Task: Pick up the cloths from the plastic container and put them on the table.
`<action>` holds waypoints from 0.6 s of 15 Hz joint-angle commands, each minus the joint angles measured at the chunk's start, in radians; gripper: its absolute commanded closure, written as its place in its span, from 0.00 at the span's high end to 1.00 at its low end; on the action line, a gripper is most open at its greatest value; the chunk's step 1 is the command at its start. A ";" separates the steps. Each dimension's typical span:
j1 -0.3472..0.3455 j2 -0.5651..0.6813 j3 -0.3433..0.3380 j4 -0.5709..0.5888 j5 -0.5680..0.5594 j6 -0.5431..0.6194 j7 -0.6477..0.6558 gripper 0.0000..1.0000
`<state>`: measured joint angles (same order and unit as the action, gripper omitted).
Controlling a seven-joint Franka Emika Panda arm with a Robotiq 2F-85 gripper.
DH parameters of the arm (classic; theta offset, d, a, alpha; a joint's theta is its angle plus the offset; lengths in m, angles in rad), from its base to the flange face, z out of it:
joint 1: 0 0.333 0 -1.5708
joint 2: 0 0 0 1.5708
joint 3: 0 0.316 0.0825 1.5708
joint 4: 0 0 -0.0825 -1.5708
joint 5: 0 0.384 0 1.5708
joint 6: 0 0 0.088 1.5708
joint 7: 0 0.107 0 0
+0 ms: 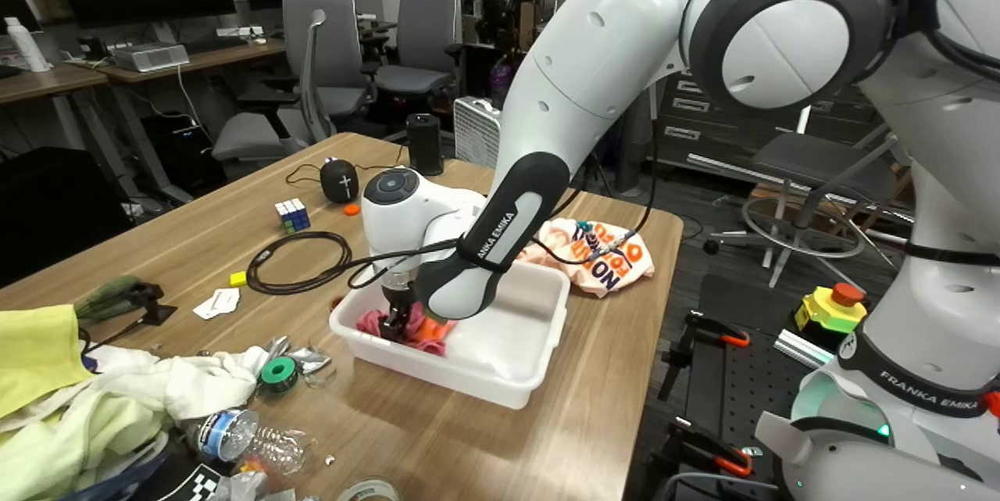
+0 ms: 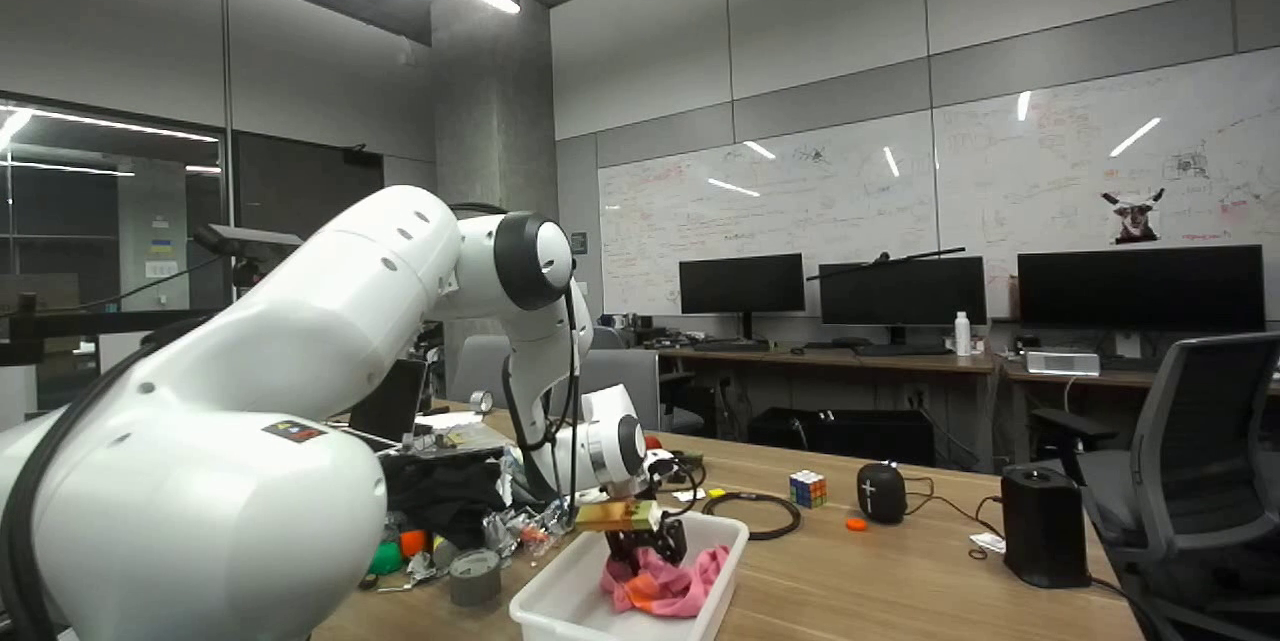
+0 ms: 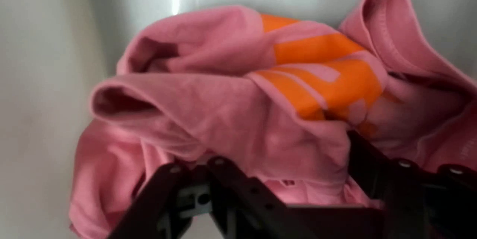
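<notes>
A white plastic container [image 1: 551, 321] stands on the wooden table; it also shows in an exterior view [image 2: 548, 611] and the wrist view [image 3: 44, 101]. A crumpled pink cloth [image 1: 431, 334] with an orange print lies at one end inside it, also seen in an exterior view [image 2: 690, 589] and the wrist view [image 3: 223, 112]. My gripper [image 2: 648, 546] points down into the container at the cloth. In the wrist view the gripper's [image 3: 287, 172] fingers are spread, with cloth folds between them; the left fingertip is hidden. A peach cloth with lettering [image 1: 601, 251] lies on the table behind the container.
A coiled black cable [image 1: 301, 282], a puzzle cube [image 1: 292, 215] and a round speaker [image 1: 339, 181] sit beyond the container. A pile of pale cloths [image 1: 187, 384], a plastic bottle [image 1: 234, 434] and a green tape roll [image 1: 278, 373] lie at the table's left. A grey tape roll [image 2: 474, 578] stands beside the container.
</notes>
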<state>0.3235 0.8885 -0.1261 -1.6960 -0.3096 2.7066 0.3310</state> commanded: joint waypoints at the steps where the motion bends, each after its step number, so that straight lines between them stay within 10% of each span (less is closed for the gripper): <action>1: -0.005 0.020 0.002 0.031 0.032 0.013 -0.032 0.42; 6: -0.001 0.010 -0.004 0.029 0.030 0.019 -0.028 0.07; 9: 0.003 -0.006 -0.010 0.011 0.030 0.027 -0.015 0.03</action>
<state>0.3236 0.8879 -0.1276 -1.6825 -0.3030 2.7067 0.3298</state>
